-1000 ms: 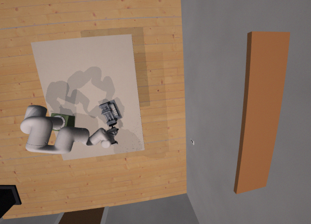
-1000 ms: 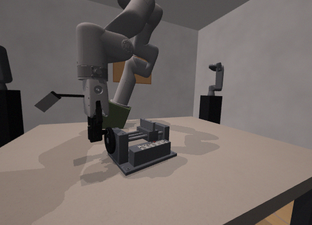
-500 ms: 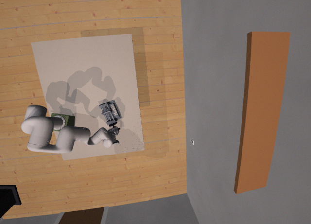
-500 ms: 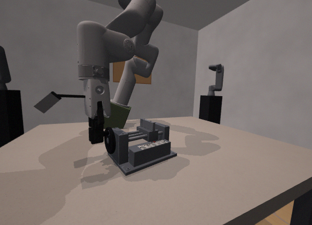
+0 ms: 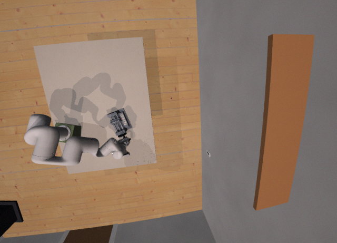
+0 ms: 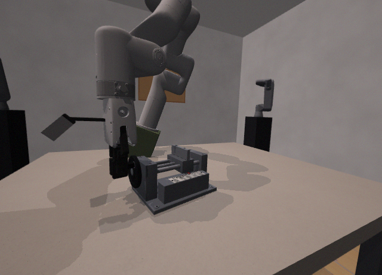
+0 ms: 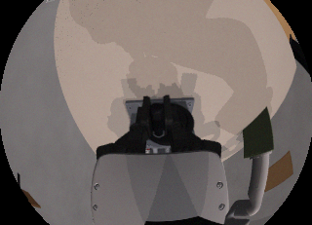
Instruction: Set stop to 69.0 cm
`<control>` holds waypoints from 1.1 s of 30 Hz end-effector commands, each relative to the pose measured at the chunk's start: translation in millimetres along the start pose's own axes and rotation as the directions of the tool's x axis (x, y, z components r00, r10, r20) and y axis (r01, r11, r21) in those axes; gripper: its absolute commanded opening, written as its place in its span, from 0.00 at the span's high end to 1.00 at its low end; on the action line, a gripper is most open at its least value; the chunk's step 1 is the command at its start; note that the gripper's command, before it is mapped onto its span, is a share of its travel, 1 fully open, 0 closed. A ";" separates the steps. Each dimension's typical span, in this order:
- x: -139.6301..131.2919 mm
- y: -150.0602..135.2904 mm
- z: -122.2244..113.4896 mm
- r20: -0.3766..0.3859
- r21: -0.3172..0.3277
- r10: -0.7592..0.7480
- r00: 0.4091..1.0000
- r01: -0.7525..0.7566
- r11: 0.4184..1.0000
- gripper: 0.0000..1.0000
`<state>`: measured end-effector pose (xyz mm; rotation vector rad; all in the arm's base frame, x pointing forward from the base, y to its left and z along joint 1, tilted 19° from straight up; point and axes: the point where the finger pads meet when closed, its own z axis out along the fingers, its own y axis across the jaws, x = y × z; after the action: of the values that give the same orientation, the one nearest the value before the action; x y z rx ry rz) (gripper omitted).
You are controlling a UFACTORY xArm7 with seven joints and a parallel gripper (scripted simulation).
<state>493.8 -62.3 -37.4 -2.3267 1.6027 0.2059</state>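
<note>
A dark grey stop fixture [image 6: 175, 181] stands on the beige table, with a black handwheel [image 6: 134, 172] at its left end, two guide rods, a sliding stop block [image 6: 182, 158] toward the far end, and a scale strip with a red mark [image 6: 188, 173] on its front bar. From above, the fixture [image 5: 119, 123] lies near the table's right edge. My gripper [image 6: 119, 169] points down at the handwheel's left face and is shut on the handwheel's crank handle. In the wrist view the dark fingers close together in front of the fixture's base; the handle itself is hidden.
The arm's green base [image 6: 144, 141] stands just behind the fixture. A flat camera paddle [image 6: 57, 126] sticks out to the left of the wrist. Black pedestals [image 6: 257, 132] stand beyond the table's far right and left. The table's right edge [image 5: 150, 104] is close to the fixture.
</note>
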 end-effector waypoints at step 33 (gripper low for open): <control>1.1 -6.9 5.6 -0.002 0.001 0.001 1.000 -0.001 1.000 0.94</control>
<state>500.4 -58.1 -42.3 -2.3267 1.6028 0.2062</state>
